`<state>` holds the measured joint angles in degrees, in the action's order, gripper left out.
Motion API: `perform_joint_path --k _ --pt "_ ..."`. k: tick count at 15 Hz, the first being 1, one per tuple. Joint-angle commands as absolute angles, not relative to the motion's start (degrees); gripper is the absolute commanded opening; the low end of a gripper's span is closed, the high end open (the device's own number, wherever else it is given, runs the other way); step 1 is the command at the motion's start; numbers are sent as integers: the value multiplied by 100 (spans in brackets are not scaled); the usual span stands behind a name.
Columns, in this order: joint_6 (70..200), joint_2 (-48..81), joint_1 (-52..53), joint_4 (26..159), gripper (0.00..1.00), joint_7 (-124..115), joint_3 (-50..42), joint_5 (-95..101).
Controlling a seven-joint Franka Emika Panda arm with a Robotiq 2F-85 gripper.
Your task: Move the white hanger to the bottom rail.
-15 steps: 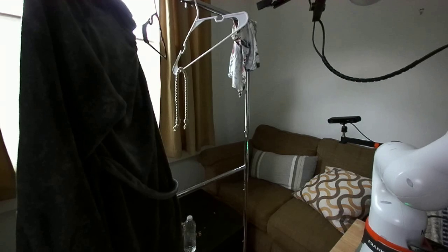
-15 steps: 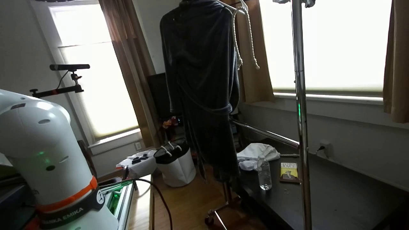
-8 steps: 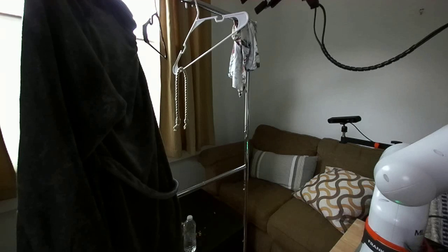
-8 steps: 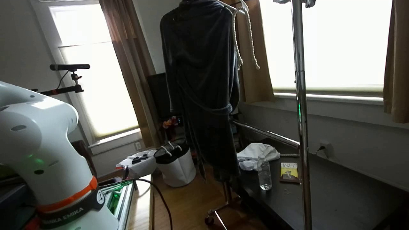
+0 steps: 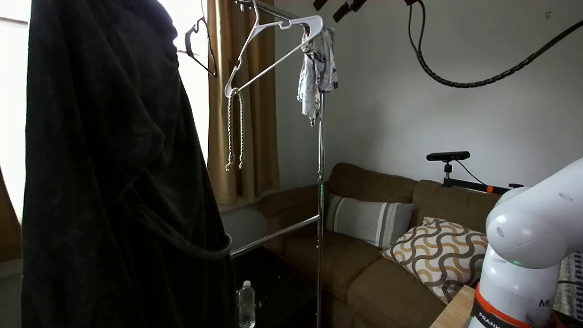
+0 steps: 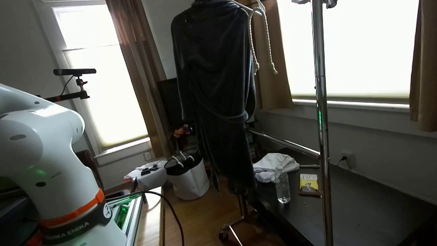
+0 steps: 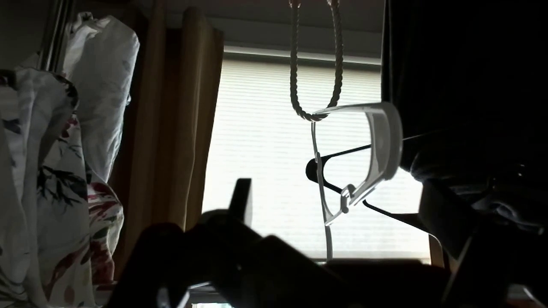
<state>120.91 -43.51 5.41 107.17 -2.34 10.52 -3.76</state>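
Though apart, white hanger (image 7: 385,141) beyond hand (image 5: 329,9)

Thin white triangular plastic clothes hanger (image 5: 273,66): upper centre of the frame in an exterior view, hook upward and running past the top edge; left corner sits lower than right. In the wrist view it shows right of centre, strongly foreshortened. Straight silvery metal bottom rail (image 5: 275,235): lower centre, well below the hanger and apart from it, rising left to right. In both exterior views its left end is hidden.
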Motion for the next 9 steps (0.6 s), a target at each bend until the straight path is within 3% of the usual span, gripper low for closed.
perform_joint_path --k 1,3,4,5,6,9 --pt "11820 -4105 537 10494 100 -483 1116 -374" --pt "11728 -3964 556 10383 100 -565 1142 -397" --pt "11624 -3889 549 10319 94 -630 1172 -396" --pt "11480 -3808 545 10241 84 -680 1199 -389" --pt "11346 -3725 509 10165 66 -752 1248 -341" --pt "11079 -3557 536 9996 42 -834 1330 -312"
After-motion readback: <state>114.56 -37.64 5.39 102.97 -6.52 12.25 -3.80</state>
